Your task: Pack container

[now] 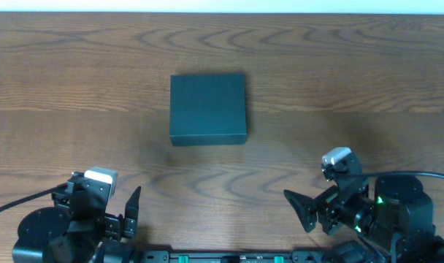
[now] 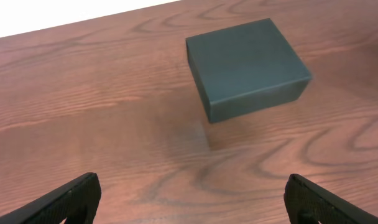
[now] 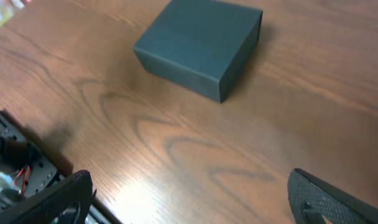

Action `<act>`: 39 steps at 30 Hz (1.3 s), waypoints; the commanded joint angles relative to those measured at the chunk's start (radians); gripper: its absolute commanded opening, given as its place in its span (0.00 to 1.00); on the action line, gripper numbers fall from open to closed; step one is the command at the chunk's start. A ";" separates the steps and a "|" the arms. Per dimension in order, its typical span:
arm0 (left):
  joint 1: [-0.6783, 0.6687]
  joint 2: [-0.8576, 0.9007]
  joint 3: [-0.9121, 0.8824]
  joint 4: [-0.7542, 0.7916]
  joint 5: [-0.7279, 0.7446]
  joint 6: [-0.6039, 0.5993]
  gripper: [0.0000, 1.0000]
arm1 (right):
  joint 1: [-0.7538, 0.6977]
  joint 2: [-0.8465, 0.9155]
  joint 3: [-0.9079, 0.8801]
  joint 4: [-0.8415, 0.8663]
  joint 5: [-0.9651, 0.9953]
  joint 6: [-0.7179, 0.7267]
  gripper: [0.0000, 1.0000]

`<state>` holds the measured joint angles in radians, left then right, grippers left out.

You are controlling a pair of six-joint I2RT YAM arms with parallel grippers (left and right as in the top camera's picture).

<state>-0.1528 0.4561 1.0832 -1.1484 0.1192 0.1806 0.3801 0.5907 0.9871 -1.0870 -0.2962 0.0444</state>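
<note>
The container (image 1: 208,108) is a dark teal-black, matte, square box with its lid shut, standing alone on the table past the middle. It also shows in the left wrist view (image 2: 246,65) and in the right wrist view (image 3: 198,45). My left gripper (image 1: 131,212) is open and empty near the front edge at the left; its fingertips (image 2: 189,199) frame bare wood. My right gripper (image 1: 299,208) is open and empty near the front edge at the right; its fingertips (image 3: 189,199) also frame bare wood. Both grippers are well short of the container.
The wooden table (image 1: 353,80) spreads all round the box. The left arm's base (image 3: 15,162) shows at the left edge of the right wrist view. A black rail (image 1: 222,256) runs along the front edge between the arms.
</note>
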 commanded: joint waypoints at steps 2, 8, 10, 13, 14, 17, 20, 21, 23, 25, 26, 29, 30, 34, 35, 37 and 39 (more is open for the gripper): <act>-0.003 -0.018 0.002 -0.004 -0.045 0.022 0.95 | 0.000 -0.002 0.010 -0.026 -0.007 0.011 0.99; 0.035 -0.186 -0.232 0.178 -0.055 0.020 0.95 | 0.000 -0.002 0.010 -0.029 -0.007 0.011 0.99; 0.048 -0.245 -0.331 0.236 -0.056 0.002 0.95 | 0.000 -0.002 0.010 -0.029 -0.007 0.011 0.99; 0.058 -0.319 -0.471 0.323 -0.058 -0.027 0.95 | 0.000 -0.002 0.010 -0.029 -0.007 0.011 0.99; 0.061 -0.339 -0.511 0.346 -0.063 -0.042 0.95 | 0.000 -0.002 0.010 -0.029 -0.007 0.011 0.99; 0.063 -0.390 -0.619 0.406 -0.102 -0.112 0.95 | 0.000 -0.002 0.010 -0.029 -0.007 0.011 0.99; 0.063 -0.428 -0.708 0.463 -0.113 -0.137 0.95 | 0.000 -0.002 0.010 -0.029 -0.007 0.011 0.99; 0.063 -0.434 -0.724 0.473 -0.117 -0.143 0.95 | 0.000 -0.002 0.010 -0.029 -0.007 0.011 0.99; 0.063 -0.448 -0.763 0.496 -0.132 -0.171 0.95 | 0.000 -0.002 0.010 -0.029 -0.007 0.011 1.00; 0.063 -0.453 -0.793 0.517 -0.139 -0.183 0.95 | 0.000 -0.002 0.010 -0.029 -0.007 0.011 0.99; 0.063 -0.453 -0.805 0.526 -0.146 -0.192 0.95 | 0.000 -0.002 0.010 -0.029 -0.007 0.011 0.99; 0.063 -0.453 -0.832 0.546 -0.166 -0.197 0.95 | 0.000 -0.002 0.010 -0.029 -0.007 0.011 0.99; 0.063 -0.453 -0.842 0.553 -0.174 -0.197 0.95 | 0.000 -0.002 0.010 -0.029 -0.007 0.011 0.99; 0.063 -0.453 -0.877 0.579 -0.185 -0.197 0.95 | 0.000 -0.002 0.010 -0.029 -0.007 0.011 0.99; 0.063 -0.453 -0.888 0.593 -0.186 -0.197 0.95 | 0.000 -0.002 0.010 -0.029 -0.007 0.011 0.99; 0.063 -0.453 -0.918 0.630 -0.186 -0.206 0.95 | 0.000 -0.002 0.010 -0.029 -0.007 0.011 0.99; 0.063 -0.453 -0.946 0.669 -0.185 -0.215 0.95 | 0.000 -0.002 0.010 -0.029 -0.007 0.011 0.99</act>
<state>-0.0948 0.0135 0.1669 -0.5087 -0.0463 -0.0093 0.3801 0.5907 0.9878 -1.1145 -0.2966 0.0448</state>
